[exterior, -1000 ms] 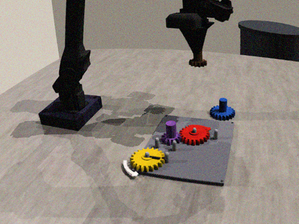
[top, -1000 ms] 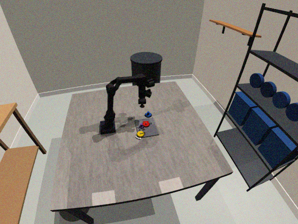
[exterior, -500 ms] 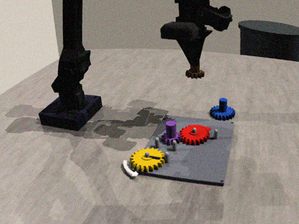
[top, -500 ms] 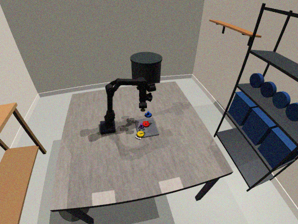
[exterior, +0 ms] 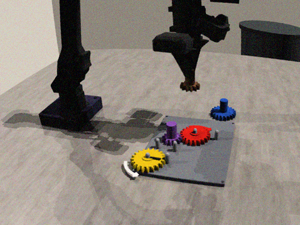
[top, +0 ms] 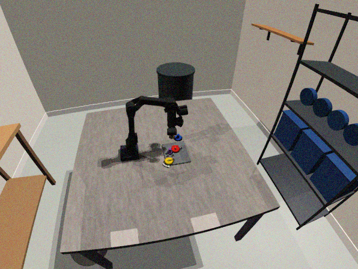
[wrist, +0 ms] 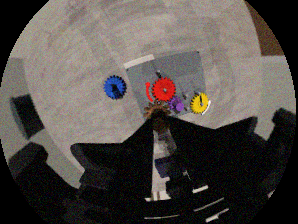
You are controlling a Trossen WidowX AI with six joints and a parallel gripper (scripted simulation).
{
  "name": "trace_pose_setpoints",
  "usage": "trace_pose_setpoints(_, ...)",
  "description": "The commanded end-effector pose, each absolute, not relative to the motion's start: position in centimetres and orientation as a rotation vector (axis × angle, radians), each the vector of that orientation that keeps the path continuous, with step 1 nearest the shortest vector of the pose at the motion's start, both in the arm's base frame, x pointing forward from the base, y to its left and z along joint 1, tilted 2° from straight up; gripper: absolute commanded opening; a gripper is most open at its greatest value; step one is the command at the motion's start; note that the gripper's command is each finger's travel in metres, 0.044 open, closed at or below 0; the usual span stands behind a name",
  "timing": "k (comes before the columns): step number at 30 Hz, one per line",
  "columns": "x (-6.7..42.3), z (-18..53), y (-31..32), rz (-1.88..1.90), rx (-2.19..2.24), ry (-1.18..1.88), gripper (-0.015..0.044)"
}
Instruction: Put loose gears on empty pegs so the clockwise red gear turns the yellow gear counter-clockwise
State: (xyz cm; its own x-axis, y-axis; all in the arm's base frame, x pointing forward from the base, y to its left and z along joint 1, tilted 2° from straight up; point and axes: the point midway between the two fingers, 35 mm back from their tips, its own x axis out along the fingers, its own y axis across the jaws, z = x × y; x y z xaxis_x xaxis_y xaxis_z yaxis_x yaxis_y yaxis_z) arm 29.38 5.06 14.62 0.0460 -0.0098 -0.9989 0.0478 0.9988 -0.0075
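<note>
Chain part built: purple gear (top: pixel 170 151) (exterior: pixel 172 132) (wrist: pixel 177 104) on the board (top: pixel 181 157) (exterior: pixel 204 162) (wrist: pixel 187 62), brown gear (top: pixel 172 137) (exterior: pixel 190 86) (wrist: pixel 155 110) in the air.
Clock as in exterior view, centred on red gear (top: pixel 176 148) (exterior: pixel 195 136) (wrist: pixel 160 90): purple at 9, beside red, apparently seated and meshing; yellow gear (top: pixel 169 161) (exterior: pixel 147 160) (wrist: pixel 200 103) at 8, gap unbridged. Hand (top: pixel 172 136) (exterior: pixel 190 80) (wrist: pixel 160 120) at 12, nearly closed, gripping brown above the counter (top: pixel 150 195) (exterior: pixel 75 209) (wrist: pixel 100 40). Blue gear (top: pixel 178 137) (exterior: pixel 223 112) (wrist: pixel 114 87) loose at 2. Left, by my reckoning: seat brown between purple and yellow, since two idlers give counter-clockwise; then withdraw.
</note>
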Motion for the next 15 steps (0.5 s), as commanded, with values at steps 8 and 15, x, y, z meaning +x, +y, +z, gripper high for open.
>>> trace_pose_setpoints(8,28.9,13.7,2.7,-0.039,0.029,1.52,0.0)
trace_pose_setpoints(15,28.6,13.0,1.2,-0.04,0.028,1.521,0.0)
